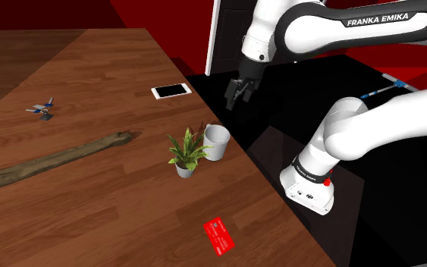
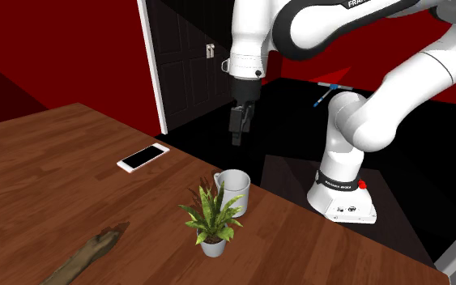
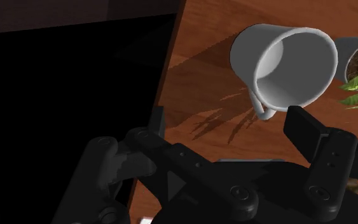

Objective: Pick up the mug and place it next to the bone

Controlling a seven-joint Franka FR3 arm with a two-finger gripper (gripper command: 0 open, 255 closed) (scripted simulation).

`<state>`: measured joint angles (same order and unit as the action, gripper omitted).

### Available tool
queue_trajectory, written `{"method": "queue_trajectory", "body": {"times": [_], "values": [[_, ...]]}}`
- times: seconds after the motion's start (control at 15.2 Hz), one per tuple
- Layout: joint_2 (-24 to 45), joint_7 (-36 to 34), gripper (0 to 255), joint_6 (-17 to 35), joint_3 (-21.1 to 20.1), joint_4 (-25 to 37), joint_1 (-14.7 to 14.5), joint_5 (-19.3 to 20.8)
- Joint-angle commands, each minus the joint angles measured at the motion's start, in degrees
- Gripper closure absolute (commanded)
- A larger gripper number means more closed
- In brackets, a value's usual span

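Item: white mug (image 1: pixel 217 142), upright near the edge of the table (image 1: pixel 90 91), just beside the potted plant (image 1: pixel 186 152). My gripper (image 1: pixel 235 102) is hanging higher up, fingers apart, empty. I am favouring a rim-wall grasp, clear of leaves and handle.

White mug (image 1: pixel 217 142) stands upright, seemingly empty, near the table (image 1: pixel 90 205) edge.

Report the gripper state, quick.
The gripper is open: fingers apart, holding nothing, the white mug untouched beyond them.
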<state>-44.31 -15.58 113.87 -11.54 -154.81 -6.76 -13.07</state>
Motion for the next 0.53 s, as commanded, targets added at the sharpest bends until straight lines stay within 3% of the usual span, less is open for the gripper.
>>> {"method": "queue_trajectory", "body": {"times": [0.0,0.26,0.46], "values": [[1.2,-1.5,0,3.6,-2.4,-2.0,-1.4,-1.5],[6.4,-4.2,0,11.9,-7.1,-4.5,-3.7,-4.1],[7.8,-4.2,0,14.3,-7.7,-5.5,-3.8,-4.5]]}}
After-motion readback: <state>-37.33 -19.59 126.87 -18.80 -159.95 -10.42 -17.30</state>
